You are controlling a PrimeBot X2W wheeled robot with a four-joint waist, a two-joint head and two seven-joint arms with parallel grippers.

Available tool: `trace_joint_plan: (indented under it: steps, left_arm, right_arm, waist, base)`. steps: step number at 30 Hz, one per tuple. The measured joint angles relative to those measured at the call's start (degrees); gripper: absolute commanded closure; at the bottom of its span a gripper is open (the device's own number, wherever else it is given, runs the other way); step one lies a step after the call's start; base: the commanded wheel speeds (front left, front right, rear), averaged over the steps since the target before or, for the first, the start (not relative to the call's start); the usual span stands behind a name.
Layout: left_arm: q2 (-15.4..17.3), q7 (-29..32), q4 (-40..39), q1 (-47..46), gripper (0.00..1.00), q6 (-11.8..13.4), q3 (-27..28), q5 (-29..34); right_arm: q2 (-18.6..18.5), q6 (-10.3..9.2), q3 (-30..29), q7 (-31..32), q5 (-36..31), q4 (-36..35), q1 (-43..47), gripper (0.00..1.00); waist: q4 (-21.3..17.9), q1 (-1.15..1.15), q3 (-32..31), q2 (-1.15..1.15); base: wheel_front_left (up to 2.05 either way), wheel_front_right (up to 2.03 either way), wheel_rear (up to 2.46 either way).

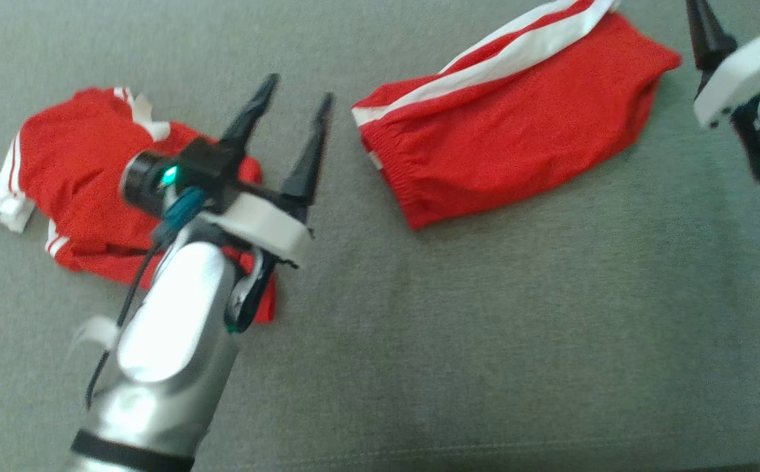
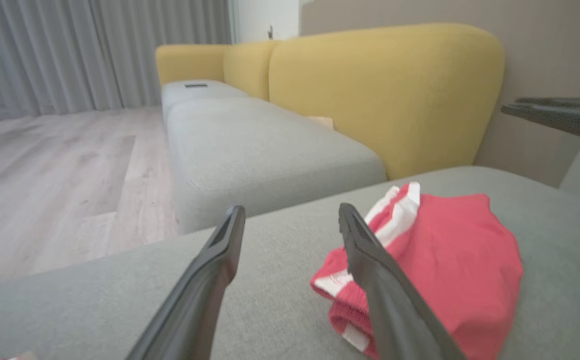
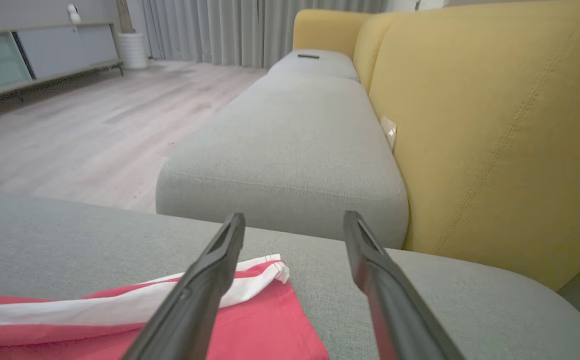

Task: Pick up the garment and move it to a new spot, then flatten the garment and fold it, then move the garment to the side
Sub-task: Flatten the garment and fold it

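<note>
A folded red garment with white side stripes lies flat on the grey cushion, toward the far right. My left gripper hovers open just left of it, with nothing between its fingers. In the left wrist view the garment lies right of that open gripper. At the top right corner my right gripper stands open beside the garment's right end. In the right wrist view its fingers are spread and empty, with the garment's striped edge below and to the left.
A second red garment with white trim lies crumpled at the left, partly under my left arm. A yellow sofa back rises behind the cushion. Another grey seat and wood floor lie beyond the cushion's edge.
</note>
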Motion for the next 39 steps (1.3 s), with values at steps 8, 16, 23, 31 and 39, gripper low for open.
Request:
trace_joint_plan:
  steps: [8, 16, 23, 31, 39]
  left_arm:
    - [-0.1, 0.0, -8.0, 10.8, 0.00, 2.2, 7.2, -0.5]
    - [-1.3, 0.0, -12.8, 19.9, 0.00, 1.3, 11.5, -0.5]
    - [-1.7, 0.0, -14.5, 25.2, 0.00, -0.2, 12.9, 0.1]
    - [-2.1, 0.0, -15.8, 26.0, 0.00, -1.0, 13.1, 0.1]
    - [-2.2, 0.0, -15.9, 23.4, 0.00, -1.3, 12.7, 0.1]
  right_arm:
    - [3.2, 0.00, -7.5, -3.1, -0.8, -7.9, 11.8, 0.00]
    - [8.9, 0.00, -23.2, -3.3, -13.9, -22.0, 30.6, 0.00]
    - [15.2, 0.00, -30.7, -2.8, -22.0, -28.0, 41.9, 0.00]
    - [17.9, 0.00, -34.6, 1.2, -26.8, -35.2, 46.0, 0.00]
    - [18.7, 0.00, -38.9, 8.1, -24.9, -37.4, 44.1, 0.00]
  waist:
    - [-3.1, 0.00, -6.2, 0.00]
    - [-5.6, 0.00, -10.3, 0.00]
    - [-7.0, 0.00, -11.6, 0.00]
    - [-7.0, 0.01, -10.7, 0.00]
    - [-5.3, 0.02, -6.8, 0.00]
  base:
    - [0.00, 0.00, 0.00]
    - [0.00, 0.00, 0.00]
    - [0.00, 0.00, 0.00]
    - [0.00, 0.00, 0.00]
    - [0.00, 0.00, 0.00]
